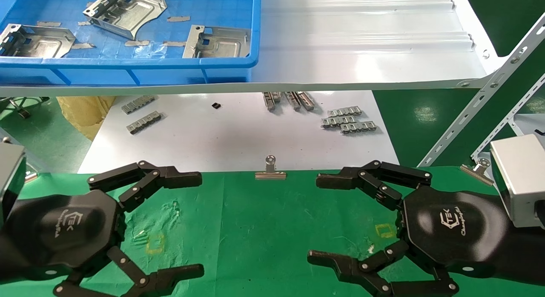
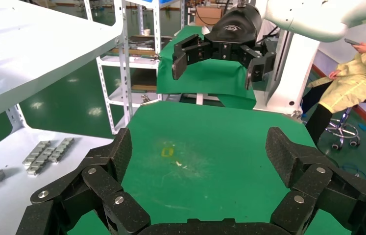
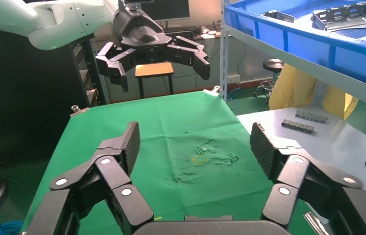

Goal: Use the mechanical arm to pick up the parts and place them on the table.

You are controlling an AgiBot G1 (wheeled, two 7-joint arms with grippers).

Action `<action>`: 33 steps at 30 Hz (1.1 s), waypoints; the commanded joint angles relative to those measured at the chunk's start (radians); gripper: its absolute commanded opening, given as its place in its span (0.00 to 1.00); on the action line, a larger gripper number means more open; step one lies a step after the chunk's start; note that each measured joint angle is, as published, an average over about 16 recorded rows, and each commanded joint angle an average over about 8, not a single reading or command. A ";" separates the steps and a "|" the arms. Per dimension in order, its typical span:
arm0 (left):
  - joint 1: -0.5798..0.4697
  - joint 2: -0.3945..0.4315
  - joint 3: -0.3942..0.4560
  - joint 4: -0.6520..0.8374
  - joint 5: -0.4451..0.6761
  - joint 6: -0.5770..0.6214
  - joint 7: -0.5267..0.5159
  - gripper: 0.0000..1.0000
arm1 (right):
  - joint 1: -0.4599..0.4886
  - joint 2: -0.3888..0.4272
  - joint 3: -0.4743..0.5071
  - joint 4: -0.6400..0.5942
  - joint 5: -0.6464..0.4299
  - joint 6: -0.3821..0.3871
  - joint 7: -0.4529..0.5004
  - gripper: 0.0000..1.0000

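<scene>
Three silvery sheet-metal parts lie in a blue bin on the shelf: one at the back (image 1: 123, 9), one at the left (image 1: 36, 40), one at the right (image 1: 217, 42). All three of them also show in the right wrist view (image 3: 347, 14). My left gripper (image 1: 201, 223) and right gripper (image 1: 313, 218) hover well above the green-cloth table (image 1: 264, 229), facing each other, both open and empty. Each wrist view shows its own open gripper, left (image 2: 200, 147) and right (image 3: 194, 139), over bare cloth, with the other arm's gripper farther off.
The blue bin (image 1: 127, 71) sits on the white ribbed shelf (image 1: 362, 41) above a white board (image 1: 238, 135) with grey toothed strips (image 1: 347, 120). Binder clips (image 1: 270, 169) hold the cloth's far edge. Yellow squares (image 1: 155, 243) mark the cloth. Perforated shelf struts (image 1: 481, 105) stand at the right.
</scene>
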 commanded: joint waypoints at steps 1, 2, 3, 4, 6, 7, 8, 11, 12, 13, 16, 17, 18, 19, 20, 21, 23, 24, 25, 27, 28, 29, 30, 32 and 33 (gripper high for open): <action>0.000 0.000 0.000 0.000 0.000 0.000 0.000 1.00 | 0.000 0.000 0.000 0.000 0.000 0.000 0.000 0.00; 0.000 0.000 0.000 0.000 0.000 0.000 0.000 1.00 | 0.000 0.000 0.000 0.000 0.000 0.000 0.000 0.00; 0.000 0.000 0.000 0.000 0.000 0.000 0.000 1.00 | 0.000 0.000 0.000 0.000 0.000 0.000 0.000 0.00; 0.000 0.000 0.000 0.000 0.000 0.000 0.000 1.00 | 0.000 0.000 0.000 0.000 0.000 0.000 0.000 0.00; 0.000 0.000 0.000 0.000 0.000 0.000 0.000 1.00 | 0.000 0.000 0.000 0.000 0.000 0.000 0.000 0.00; 0.000 0.000 0.000 0.000 0.000 0.000 0.000 1.00 | 0.000 0.000 0.000 0.000 0.000 0.000 0.000 0.00; 0.000 0.000 0.000 0.000 0.000 0.000 0.000 1.00 | 0.000 0.000 0.000 0.000 0.000 0.000 0.000 0.00; 0.000 0.000 0.000 0.000 0.000 0.000 0.000 1.00 | 0.000 0.000 0.000 0.000 0.000 0.000 0.000 0.00; 0.000 0.000 0.000 0.000 0.000 0.000 0.000 1.00 | 0.000 0.000 0.000 0.000 0.000 0.000 0.000 0.00; 0.000 0.000 0.000 0.000 0.000 0.000 0.000 1.00 | 0.000 0.000 0.000 0.000 0.000 0.000 0.000 0.00; 0.000 0.000 0.000 0.000 0.000 0.000 0.000 1.00 | 0.000 0.000 0.000 0.000 0.000 0.000 0.000 0.00; 0.000 0.000 0.000 0.000 0.000 0.000 0.000 1.00 | 0.000 0.000 0.000 0.000 0.000 0.000 0.000 0.00; 0.000 0.000 0.000 0.000 0.000 0.000 0.000 1.00 | 0.000 0.000 0.000 0.000 0.000 0.000 0.000 0.00; 0.000 0.000 0.000 0.000 0.000 0.000 0.000 1.00 | 0.000 0.000 0.000 0.000 0.000 0.000 0.000 0.00; 0.000 0.000 0.000 0.000 0.000 0.000 0.000 1.00 | 0.000 0.000 0.000 0.000 0.000 0.000 0.000 0.00; 0.000 0.000 0.000 0.000 0.000 0.000 0.000 1.00 | 0.000 0.000 0.000 0.000 0.000 0.000 0.000 0.00; 0.000 0.000 0.000 0.000 0.000 0.000 0.000 1.00 | 0.000 0.000 0.000 0.000 0.000 0.000 0.000 0.00; 0.000 0.000 0.000 0.000 0.000 0.000 0.000 1.00 | 0.000 0.000 0.000 0.000 0.000 0.000 0.000 0.00; 0.001 0.000 0.000 -0.001 0.000 0.000 0.000 1.00 | 0.000 0.000 0.000 0.000 0.000 0.000 0.000 0.00; 0.000 0.000 0.000 -0.001 0.000 0.000 0.000 1.00 | 0.000 0.000 0.000 0.000 0.000 0.000 0.000 0.00; 0.000 0.000 -0.001 -0.001 -0.001 0.000 0.000 1.00 | 0.000 0.000 0.000 0.000 0.000 0.000 0.000 0.00; -0.002 0.001 -0.001 -0.001 -0.001 -0.001 0.000 1.00 | 0.000 0.000 0.000 0.000 0.000 0.000 0.000 0.00; -0.006 0.002 -0.002 -0.003 -0.002 -0.002 -0.001 1.00 | 0.000 0.000 0.000 0.000 0.000 0.000 0.000 0.00; -0.024 0.008 -0.002 -0.005 -0.001 -0.007 -0.006 1.00 | 0.000 0.000 0.000 0.000 0.000 0.000 0.000 0.00; -0.042 0.013 -0.001 -0.005 0.003 -0.011 -0.011 1.00 | 0.000 0.000 0.000 0.000 0.000 0.000 0.000 0.00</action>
